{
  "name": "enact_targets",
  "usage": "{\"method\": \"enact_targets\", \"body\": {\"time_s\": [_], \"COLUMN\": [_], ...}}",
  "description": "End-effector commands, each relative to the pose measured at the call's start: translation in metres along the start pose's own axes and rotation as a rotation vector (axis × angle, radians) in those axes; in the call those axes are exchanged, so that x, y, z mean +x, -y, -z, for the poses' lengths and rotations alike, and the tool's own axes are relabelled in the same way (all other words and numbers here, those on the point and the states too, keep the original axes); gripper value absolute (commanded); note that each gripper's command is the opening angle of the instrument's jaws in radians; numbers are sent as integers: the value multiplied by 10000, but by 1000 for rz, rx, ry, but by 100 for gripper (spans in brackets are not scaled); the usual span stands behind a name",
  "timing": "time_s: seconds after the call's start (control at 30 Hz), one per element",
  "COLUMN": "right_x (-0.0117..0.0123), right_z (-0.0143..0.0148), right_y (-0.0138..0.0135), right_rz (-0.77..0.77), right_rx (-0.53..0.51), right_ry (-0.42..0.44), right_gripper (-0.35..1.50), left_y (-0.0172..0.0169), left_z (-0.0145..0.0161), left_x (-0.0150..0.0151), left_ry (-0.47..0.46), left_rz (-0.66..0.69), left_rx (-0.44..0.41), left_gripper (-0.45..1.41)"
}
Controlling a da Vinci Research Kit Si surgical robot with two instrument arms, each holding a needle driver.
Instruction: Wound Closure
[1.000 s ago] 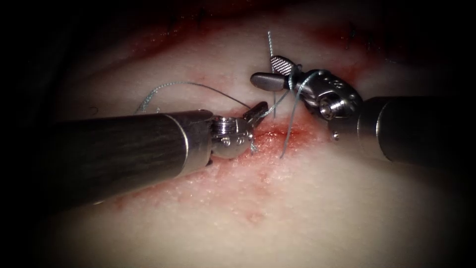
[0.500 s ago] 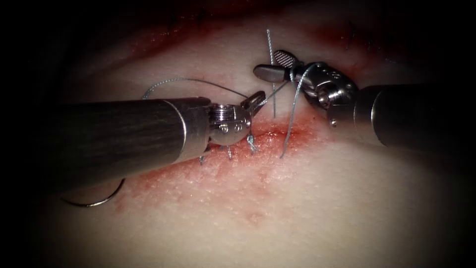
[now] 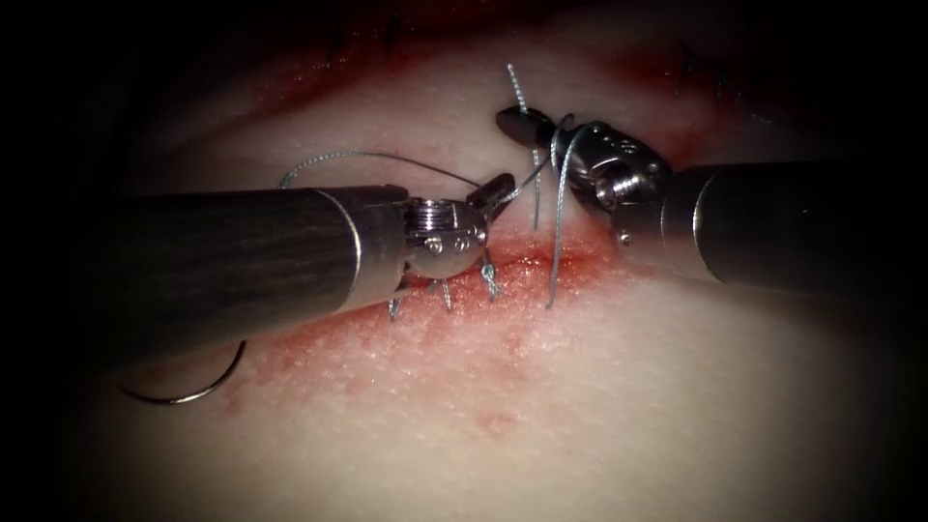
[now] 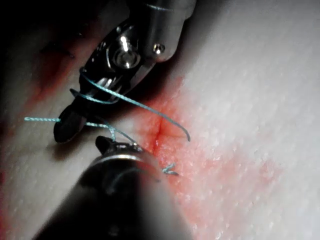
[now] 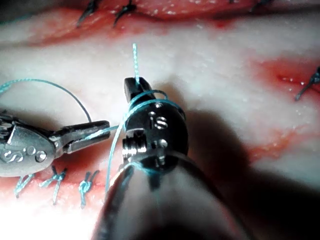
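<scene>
Left hand (image 3: 498, 190) grips thread (image 3: 554, 246); right hand (image 3: 522, 123) grips thread end; 1 needle (image 3: 188, 387) free.

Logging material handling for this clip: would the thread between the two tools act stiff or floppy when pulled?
Probably floppy: the thread arcs loosely and wraps the right tool. Likely light; its end stands free. It looks twisted, so the left tool may hold it without slipping.

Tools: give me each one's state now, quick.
Left tool: shut on the thread.
Right tool: shut on the thread's short end.
Needle: lying free on the tissue, left of both.
</scene>
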Motion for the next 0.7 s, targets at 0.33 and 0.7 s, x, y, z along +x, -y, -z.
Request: {"method": "enact_targets", "body": {"time_s": [0.33,0.7], "right_x": [-36,-71], "right_z": [44,69], "right_y": [-6,3], "right_rz": [73,178], "right_rx": [129,172], "right_ry": [-93,-212], "right_gripper": [-35,-35], "left_y": [8,43], "left_z": [-5,-40], "left_x": [-18,-36], "left_ry": [24,47], "left_rz": [12,16], "left_rx": [5,-6], "left_gripper": [-45,-45]}}
